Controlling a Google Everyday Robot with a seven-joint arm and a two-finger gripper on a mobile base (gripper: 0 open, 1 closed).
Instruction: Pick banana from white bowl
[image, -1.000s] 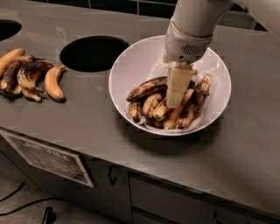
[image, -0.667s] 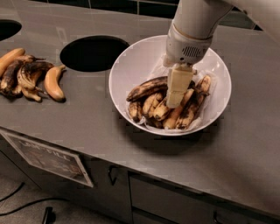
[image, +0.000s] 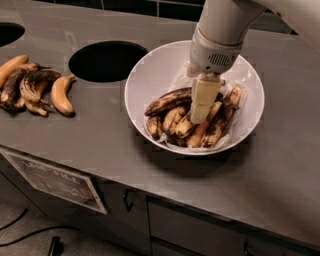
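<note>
The white bowl (image: 150, 75) stands on the grey counter and holds several bananas. The banana (image: 167, 100), long and mostly blackish-brown, lies along the left top of the pile, its right end reaching under my gripper. My gripper (image: 200, 116) hangs down from the white wrist into the bowl and rests among the bananas at the middle of the pile, just right of the dark banana. Shorter yellow, brown-spotted bananas (image: 200, 131) lie around and under it. The gripper hides part of the pile.
A round dark hole (image: 106, 61) opens in the counter left of the bowl, with part of another hole (image: 7, 32) at the far left. A bunch of loose bananas (image: 35, 87) lies at the left. The counter's front edge runs below, with cabinet doors beneath.
Almost nothing: the arm has shifted very slightly and the gripper stays down in the bowl among the bananas.
</note>
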